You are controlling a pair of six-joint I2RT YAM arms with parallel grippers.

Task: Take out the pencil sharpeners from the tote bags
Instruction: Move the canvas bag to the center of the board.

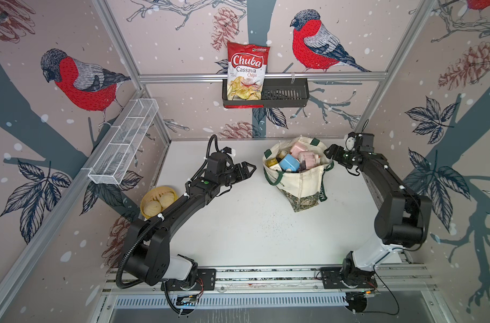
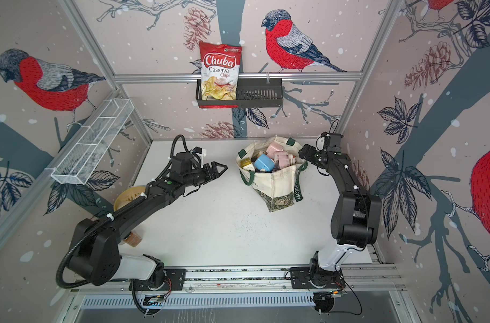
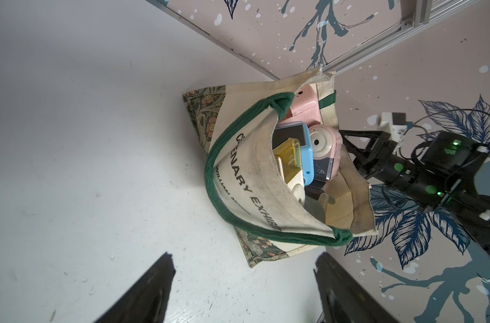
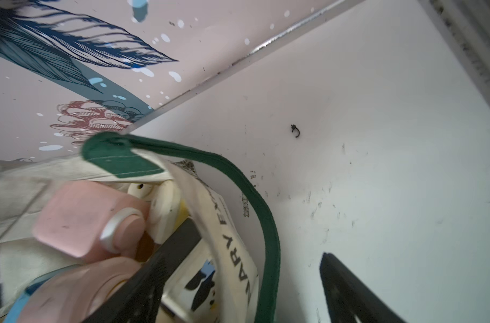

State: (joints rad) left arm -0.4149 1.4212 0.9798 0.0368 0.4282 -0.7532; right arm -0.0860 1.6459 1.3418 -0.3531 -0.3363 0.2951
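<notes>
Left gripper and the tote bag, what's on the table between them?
Nothing: in both top views only bare white table separates the left gripper from the tote bag.

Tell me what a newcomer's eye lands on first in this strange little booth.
Likely the cream tote bag standing toward the back right of the white table, crammed with pastel pencil sharpeners. Flanking it, the black left gripper is open short of it and the right gripper open at its rim. On the back wall, a red chips bag sits in a black basket amid red-breasted bird wallpaper.
</notes>
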